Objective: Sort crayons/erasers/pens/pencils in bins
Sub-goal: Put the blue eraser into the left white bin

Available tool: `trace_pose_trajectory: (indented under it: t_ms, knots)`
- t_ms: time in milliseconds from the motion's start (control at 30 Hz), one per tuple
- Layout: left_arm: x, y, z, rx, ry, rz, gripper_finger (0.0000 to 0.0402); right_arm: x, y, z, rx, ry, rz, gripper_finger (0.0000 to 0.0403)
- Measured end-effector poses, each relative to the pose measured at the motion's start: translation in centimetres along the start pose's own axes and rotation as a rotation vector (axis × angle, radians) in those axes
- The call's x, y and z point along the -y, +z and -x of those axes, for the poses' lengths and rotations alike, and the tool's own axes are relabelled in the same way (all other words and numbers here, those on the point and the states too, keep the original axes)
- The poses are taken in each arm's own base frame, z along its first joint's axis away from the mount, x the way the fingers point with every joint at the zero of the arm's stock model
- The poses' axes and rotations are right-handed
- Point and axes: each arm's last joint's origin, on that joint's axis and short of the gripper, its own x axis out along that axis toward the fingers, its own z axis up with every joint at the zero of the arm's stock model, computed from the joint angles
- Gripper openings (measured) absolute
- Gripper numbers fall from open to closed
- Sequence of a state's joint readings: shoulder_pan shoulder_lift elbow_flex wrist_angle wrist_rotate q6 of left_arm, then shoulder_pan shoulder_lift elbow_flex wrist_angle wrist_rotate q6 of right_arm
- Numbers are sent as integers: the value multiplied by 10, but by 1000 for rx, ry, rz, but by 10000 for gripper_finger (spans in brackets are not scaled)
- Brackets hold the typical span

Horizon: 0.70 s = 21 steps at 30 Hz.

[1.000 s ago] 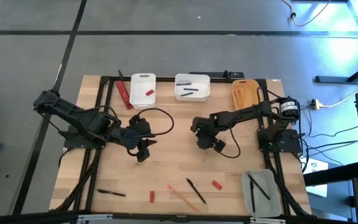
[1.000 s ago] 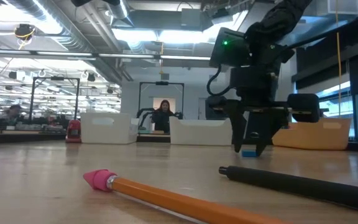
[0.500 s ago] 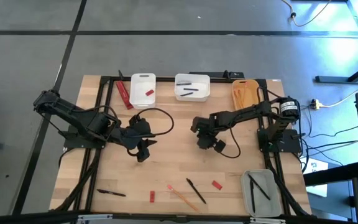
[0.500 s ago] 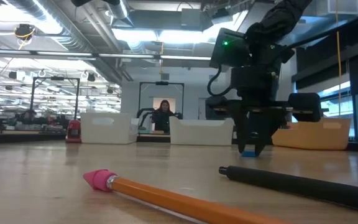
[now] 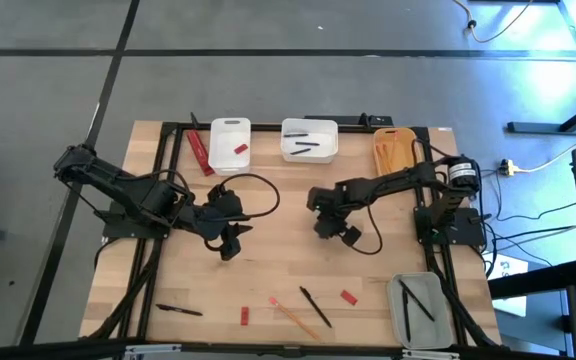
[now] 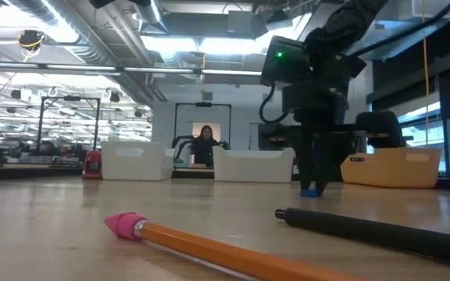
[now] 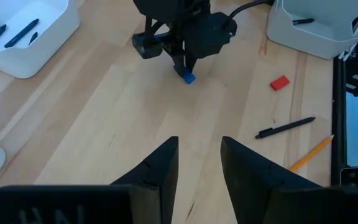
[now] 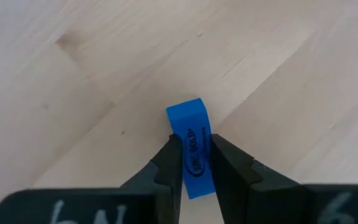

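Note:
My right gripper (image 5: 320,228) stands over the middle of the table, pointing down, shut on a small blue eraser (image 8: 188,118). The low view shows the eraser (image 6: 311,191) at table level under the gripper (image 6: 315,176). My left gripper (image 5: 230,242) waits open, left of centre, touching nothing; its fingers (image 7: 197,149) face the right gripper. At the far edge stand the narrow white bin (image 5: 230,142) with a red eraser, the wider white bin (image 5: 310,140) with crayons, and the yellow-orange bin (image 5: 393,150) with pencils. The grey bin (image 5: 418,310) holding pens sits near right. My right gripper pinches the blue eraser between its two fingers (image 8: 169,155), one on each long side of the block. It comes from above, pointing down. The eraser's free end (image 8: 186,111) sticks out past the fingertips and sits at the tabletop (image 6: 311,193).
Along the near edge lie a black pen (image 5: 178,310), a red eraser (image 5: 245,316), an orange pencil with a pink end (image 5: 293,315), another pen (image 5: 315,306) and a red eraser (image 5: 348,296). A red object (image 5: 200,152) lies beside the narrow white bin.
My right gripper's fingers, spread wide on either side of the blue eraser a second ago, have shut on it. The eraser has stayed at the same spot on the table.

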<state>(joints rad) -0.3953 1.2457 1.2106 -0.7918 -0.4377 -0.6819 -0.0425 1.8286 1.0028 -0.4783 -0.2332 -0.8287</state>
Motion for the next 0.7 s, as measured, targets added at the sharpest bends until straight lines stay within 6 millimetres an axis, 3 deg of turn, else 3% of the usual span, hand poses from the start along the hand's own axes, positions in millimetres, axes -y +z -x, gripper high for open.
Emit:
trace_pose_trajectory:
  t_ms: [367, 567, 700]
  knots:
    - [0, 0, 0, 5, 5, 0, 112, 15, 19, 19, 8, -34, -171, 61]
    - [0, 0, 0, 5, 6, -2, 112, 32, 45, 50, 59, -67, -180, 11]
    - [0, 0, 0, 5, 6, -3, 112, 43, 63, 76, 108, -114, -180, 9]
